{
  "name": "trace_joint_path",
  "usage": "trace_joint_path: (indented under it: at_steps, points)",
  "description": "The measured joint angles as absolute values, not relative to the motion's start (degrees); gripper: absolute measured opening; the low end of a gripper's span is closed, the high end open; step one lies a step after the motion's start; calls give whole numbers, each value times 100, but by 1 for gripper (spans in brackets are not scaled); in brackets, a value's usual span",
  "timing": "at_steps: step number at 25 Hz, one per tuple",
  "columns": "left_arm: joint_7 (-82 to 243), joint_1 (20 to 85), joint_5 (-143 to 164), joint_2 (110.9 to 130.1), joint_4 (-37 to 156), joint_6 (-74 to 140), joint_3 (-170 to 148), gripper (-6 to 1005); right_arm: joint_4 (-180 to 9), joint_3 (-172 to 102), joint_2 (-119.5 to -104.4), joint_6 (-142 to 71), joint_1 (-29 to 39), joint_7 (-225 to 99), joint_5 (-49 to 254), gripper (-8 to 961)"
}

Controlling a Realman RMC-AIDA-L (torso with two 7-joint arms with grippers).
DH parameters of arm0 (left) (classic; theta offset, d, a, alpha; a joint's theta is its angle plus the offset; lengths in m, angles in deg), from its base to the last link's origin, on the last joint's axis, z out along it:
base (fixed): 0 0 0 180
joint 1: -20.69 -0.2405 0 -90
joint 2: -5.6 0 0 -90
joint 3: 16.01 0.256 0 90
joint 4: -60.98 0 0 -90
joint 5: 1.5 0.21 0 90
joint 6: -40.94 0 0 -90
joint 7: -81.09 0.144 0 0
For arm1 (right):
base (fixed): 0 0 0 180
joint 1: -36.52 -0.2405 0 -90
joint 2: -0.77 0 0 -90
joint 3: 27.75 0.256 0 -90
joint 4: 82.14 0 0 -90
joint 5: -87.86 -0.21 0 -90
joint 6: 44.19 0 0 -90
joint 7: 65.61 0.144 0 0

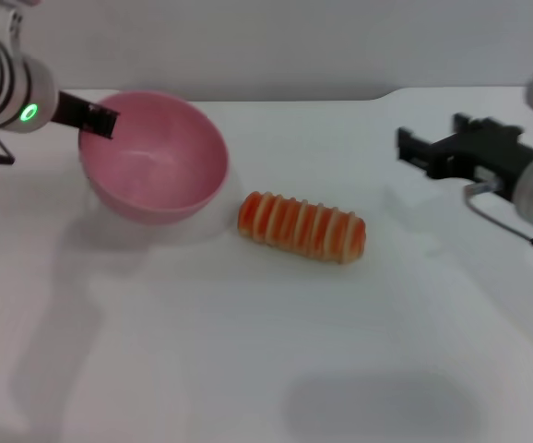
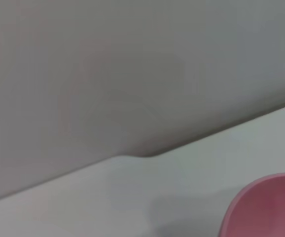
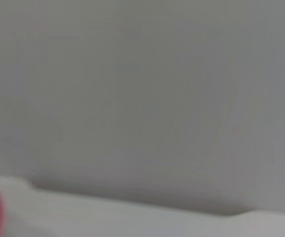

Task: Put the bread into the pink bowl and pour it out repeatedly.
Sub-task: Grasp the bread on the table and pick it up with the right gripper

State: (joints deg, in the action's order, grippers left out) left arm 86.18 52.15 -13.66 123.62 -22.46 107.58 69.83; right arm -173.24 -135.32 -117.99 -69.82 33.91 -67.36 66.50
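White table [image 1: 248, 369] | bread [image 1: 302, 227] beside pink bowl [image 1: 153, 155] | left pincer [image 1: 99, 121] pinching bowl rim

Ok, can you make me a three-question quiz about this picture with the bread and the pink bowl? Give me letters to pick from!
1. Where is the bread?
A. Inside the bowl
B. On the table beside the bowl
C. In a gripper

2. What colour is the bowl?
A. Pink
B. Blue
C. Green

3. How does the bowl sit?
A. Upside down
B. Flat and level
C. Tilted, its opening facing the bread

Answers:
1 B: the loaf lies on the white table, to the robot's right of the bowl and apart from it.
2 A: it is plain pink inside and out.
3 C: the left gripper is at the bowl's rim, and the bowl leans so its inside shows. The right gripper hangs off to the side, away from the bread.
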Motion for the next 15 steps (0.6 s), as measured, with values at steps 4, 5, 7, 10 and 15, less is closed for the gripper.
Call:
trace_joint_path:
  at_steps: [4,5,7,10,15]
  points:
    - [8700,5181,-1410,12363,-2063,10668,6844,47,-17102,-13578,-11797,-7488,2973,-6736,6241,709]
    - [8707,5178,-1402,12364,-2044,10632,6859,47,-16994,-13606,-11800,-7538,2871,-6736,6124,708]
    - [8707,5183,-1373,12364,-2003,10581,6874,47,-16733,-13654,-11806,-7601,2666,-6736,5917,707]
    - [8709,5224,-1353,12364,-1916,10536,6889,47,-16196,-13739,-11805,-7621,2295,-6736,5579,706]
    - [8711,5267,-1334,12364,-1893,10478,6965,47,-15350,-13839,-11816,-7539,1814,-6774,5269,703]
